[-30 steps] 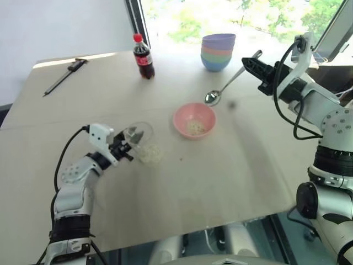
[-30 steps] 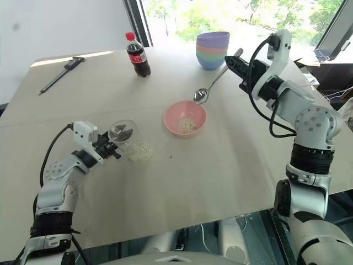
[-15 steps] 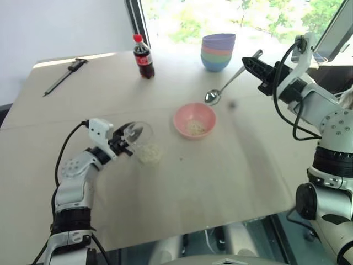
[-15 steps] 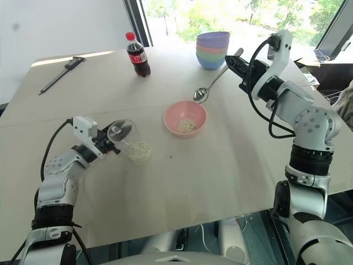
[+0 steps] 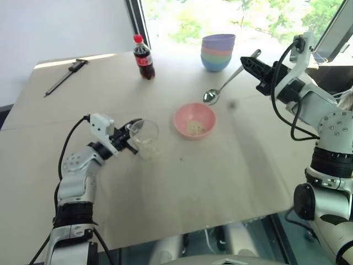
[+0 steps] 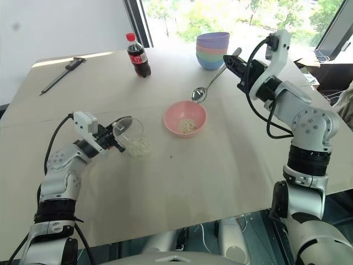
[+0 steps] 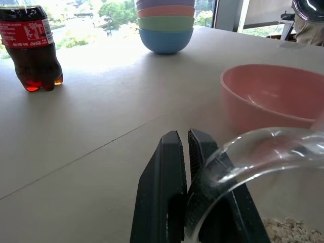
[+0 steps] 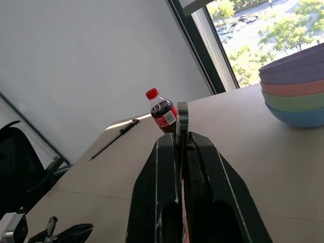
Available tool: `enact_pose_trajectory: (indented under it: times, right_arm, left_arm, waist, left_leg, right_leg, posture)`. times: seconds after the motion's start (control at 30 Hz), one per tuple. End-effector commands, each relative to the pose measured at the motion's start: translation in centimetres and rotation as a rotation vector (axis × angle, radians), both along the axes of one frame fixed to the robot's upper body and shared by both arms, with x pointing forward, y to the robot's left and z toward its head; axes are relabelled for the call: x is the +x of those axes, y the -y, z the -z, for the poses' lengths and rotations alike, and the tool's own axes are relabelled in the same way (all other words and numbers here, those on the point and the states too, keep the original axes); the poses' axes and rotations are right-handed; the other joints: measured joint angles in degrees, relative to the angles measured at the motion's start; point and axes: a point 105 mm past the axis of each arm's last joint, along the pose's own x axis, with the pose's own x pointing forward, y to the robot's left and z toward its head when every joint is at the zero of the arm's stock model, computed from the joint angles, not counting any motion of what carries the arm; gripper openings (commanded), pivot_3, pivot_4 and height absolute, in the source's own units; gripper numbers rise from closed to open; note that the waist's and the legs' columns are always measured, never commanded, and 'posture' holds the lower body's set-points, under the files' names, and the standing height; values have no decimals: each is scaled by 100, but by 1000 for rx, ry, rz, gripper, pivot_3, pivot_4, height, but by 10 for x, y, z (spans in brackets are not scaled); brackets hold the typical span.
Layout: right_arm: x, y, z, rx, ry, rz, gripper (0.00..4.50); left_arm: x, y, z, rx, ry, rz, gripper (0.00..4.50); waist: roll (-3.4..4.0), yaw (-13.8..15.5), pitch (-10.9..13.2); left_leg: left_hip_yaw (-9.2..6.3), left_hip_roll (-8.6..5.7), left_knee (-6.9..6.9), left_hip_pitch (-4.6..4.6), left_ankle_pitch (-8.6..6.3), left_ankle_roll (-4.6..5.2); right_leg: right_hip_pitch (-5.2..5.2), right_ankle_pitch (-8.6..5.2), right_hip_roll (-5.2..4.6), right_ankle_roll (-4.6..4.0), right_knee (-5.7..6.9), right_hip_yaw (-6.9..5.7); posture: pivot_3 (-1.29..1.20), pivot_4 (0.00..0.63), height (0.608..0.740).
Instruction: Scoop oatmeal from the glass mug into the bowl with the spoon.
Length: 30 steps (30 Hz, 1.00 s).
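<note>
The glass mug (image 5: pixel 145 134) stands upright on the table left of the bowl (image 5: pixel 194 120), with oatmeal (image 7: pixel 289 230) in its bottom. My left gripper (image 7: pixel 188 140) is shut on the mug's handle, both fingers outside the glass. The pink bowl holds a small heap of oatmeal (image 5: pixel 193 127). My right gripper (image 5: pixel 249 62) is raised at the back right, shut on the spoon's handle (image 8: pixel 182 120). The spoon (image 5: pixel 210 97) slopes down from it and hangs above the table just behind the bowl.
A cola bottle (image 5: pixel 143 57) and a stack of pastel bowls (image 5: pixel 218 51) stand at the far edge by the window. A thin black tool (image 5: pixel 65 75) lies at the far left. Bare tabletop (image 5: pixel 220 176) stretches in front of the bowl.
The mug was tipped towards my left gripper and now stands upright. The left fingers have closed on its handle. The right arm and spoon have stayed put.
</note>
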Motion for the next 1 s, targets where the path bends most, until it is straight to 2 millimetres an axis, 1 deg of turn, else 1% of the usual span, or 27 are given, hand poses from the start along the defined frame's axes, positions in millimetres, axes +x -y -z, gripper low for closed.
enact_pose_trajectory:
  times: [0.03,0.1,0.17,0.3,0.4,0.5,0.57,0.67,0.83,1.0]
  right_arm:
    - [-8,0,-18,21,80,-9,0]
    - [-11,-5,-22,24,89,-30,0]
    - [-17,-15,-30,32,104,-79,0]
    - [-32,-42,-48,62,130,-220,0]
    - [-43,-63,-53,76,133,-316,0]
    - [-54,-77,-50,62,127,-408,0]
    - [-59,-86,-44,27,119,-457,0]
    - [-62,-93,-33,-33,110,-484,0]
    - [-57,-106,-26,-109,124,-453,0]
    - [-46,-116,-14,-265,194,-382,0]
  left_arm:
    - [0,-5,4,31,-14,-20,22]
    - [-1,-4,3,28,-15,-20,22]
    - [-1,1,2,31,-14,-18,22]
    - [4,11,-9,58,22,-33,22]
    - [7,22,-17,79,43,-18,22]
    - [10,27,-24,79,55,-14,22]
    - [13,29,-31,82,71,-18,22]
    - [15,34,-41,79,97,-8,22]
    - [16,46,-58,82,141,21,22]
    - [16,53,-62,87,153,44,22]
  waist:
    - [0,0,0]
    - [0,0,0]
    - [0,-3,0]
    - [3,-3,2]
    - [2,19,1]
    - [1,22,1]
    - [1,18,1]
    - [1,10,1]
    - [1,-18,2]
    - [1,-19,2]
  left_leg:
    - [0,0,0,0,0,0]
    - [0,0,0,0,0,0]
    - [0,0,0,0,0,0]
    - [-1,0,0,0,0,0]
    - [-10,0,0,-4,0,0]
    - [-14,-7,2,-7,0,0]
    - [-11,-11,2,-8,0,0]
    - [-13,-9,2,-13,1,-1]
    - [-8,-8,2,-15,1,-1]
    - [-7,-5,2,-15,1,-2]
  right_leg:
    - [0,0,0,0,0,0]
    - [0,0,0,0,0,0]
    - [0,0,0,0,0,0]
    - [-1,0,0,0,1,1]
    - [-1,0,-1,0,0,-2]
    - [1,0,-5,0,-2,-7]
    - [-1,0,-7,1,-3,-8]
    - [-5,0,-3,1,-4,-13]
    - [-10,0,-2,1,-3,-9]
    - [-13,0,3,1,-2,-9]
  posture:
    - [0,150,740]
    - [0,150,740]
    - [0,150,740]
    - [0,150,740]
    - [0,150,740]
    - [0,150,740]
    - [0,150,740]
    - [0,150,740]
    - [0,150,740]
    - [0,150,740]
